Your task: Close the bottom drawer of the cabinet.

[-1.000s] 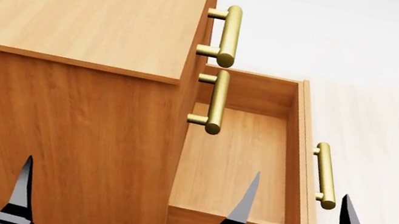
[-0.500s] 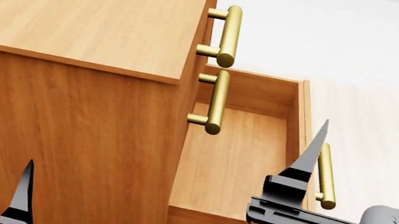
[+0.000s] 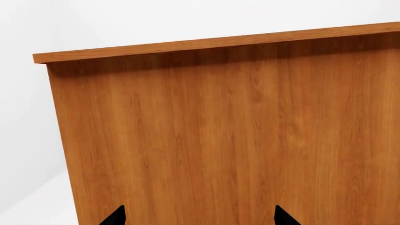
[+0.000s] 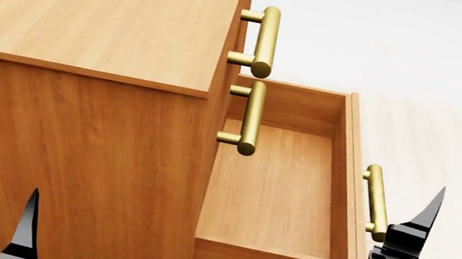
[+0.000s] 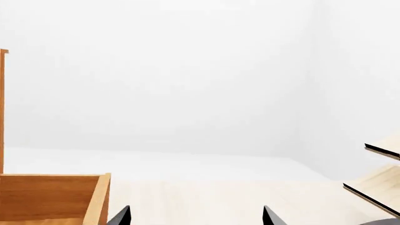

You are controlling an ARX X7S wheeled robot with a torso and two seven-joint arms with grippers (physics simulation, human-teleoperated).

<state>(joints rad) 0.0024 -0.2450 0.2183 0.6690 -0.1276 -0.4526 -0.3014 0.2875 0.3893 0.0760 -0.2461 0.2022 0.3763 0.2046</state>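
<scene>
Head and wrist views of the drawer-closing task. The cabinet (image 4: 79, 74) stood at the left of the head view, its two upper drawers shut, their brass handles (image 4: 266, 41) lined up down the front edge. The bottom drawer (image 4: 281, 195) was pulled well out, its empty wooden floor fully exposed and its own bar handle (image 4: 376, 201) facing away from the cabinet. The right gripper (image 5: 194, 216) hovered beyond the drawer front, just beside the near end of that handle, with no contact visible; in the right wrist view its two dark fingers (image 5: 120, 216) stood apart with only bare floor between them, holding nothing. The left gripper (image 3: 196, 216) faced the cabinet's plain side panel, its fingers (image 3: 114, 216) likewise spread and empty. Pale tilted boards (image 5: 381, 173) showed at the edge of the right wrist view, well apart from the cabinet. Judged from these views, none of the closing had been done: the gripper was merely in position outside the drawer front, and the whole push back into the cabinet remained
</scene>
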